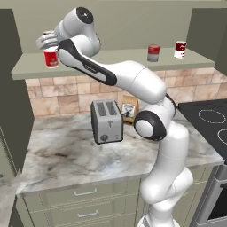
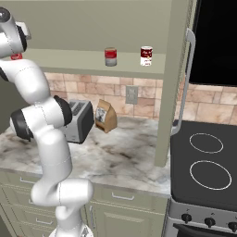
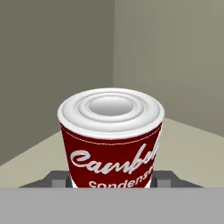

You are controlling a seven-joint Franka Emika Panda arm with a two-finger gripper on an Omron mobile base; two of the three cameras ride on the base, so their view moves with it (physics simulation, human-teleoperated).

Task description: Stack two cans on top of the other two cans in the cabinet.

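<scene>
White two-finger gripper (image 1: 47,41) sits at the left end of the long open beige-green shelf cabinet (image 1: 111,64), fingers (image 3: 56,178) clamped on a small dark-red soup can with a white lid (image 3: 111,135). In the hand view the can stands upright between the fingers, one grey pad on each side of its lower body, cabinet corner behind it. In the left base view a bright red can with a pale rim (image 1: 51,57) stands on the shelf directly below the fingers; held can looks to be just above it. Can't tell if the two touch yet, the hand hides the joint.

Well off to the far side from the fingers: a red-over-grey can (image 1: 153,52) and a red-over-white can (image 1: 180,49), standing singly on the same shelf, just beside each other, not stacked.

Progress, judged: first stack about at placement, not released. Left: let go and check it stands, then put one of the two remaining cans on top of the other. Roughly under halfway.
</scene>
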